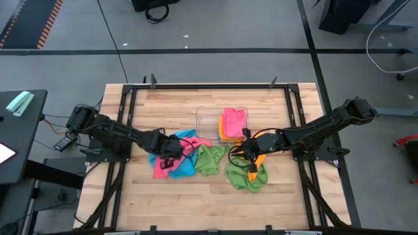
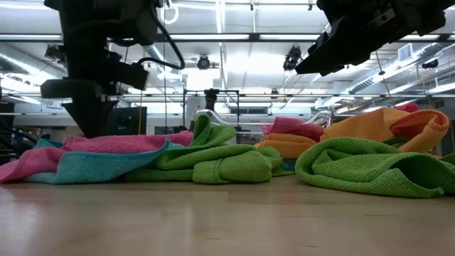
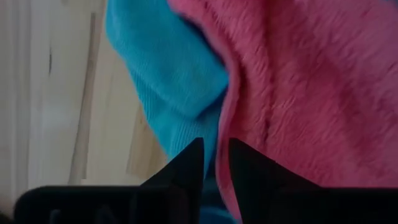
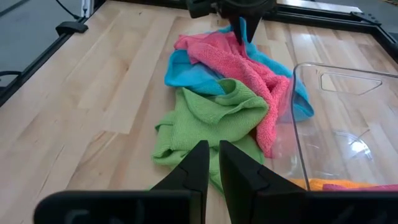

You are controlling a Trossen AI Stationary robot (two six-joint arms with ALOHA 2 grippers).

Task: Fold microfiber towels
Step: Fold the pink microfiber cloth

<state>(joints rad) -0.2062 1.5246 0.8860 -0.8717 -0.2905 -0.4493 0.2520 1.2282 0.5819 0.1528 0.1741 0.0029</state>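
Left hand down on the pink towel

We see the left hand pressed into the pink towel over blue (fingers narrow); the right hand hangs above the orange towel, nearly shut.

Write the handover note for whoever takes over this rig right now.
Left end effector: down on the heap of pink towel and blue towel; grip unclear.
Right end effector: over the orange towel lying on a green towel; grip unclear.
Done: a tidy pink-and-orange stack sits in the clear tray.
Left: those four, plus the middle green towel, lie crumpled on the table.
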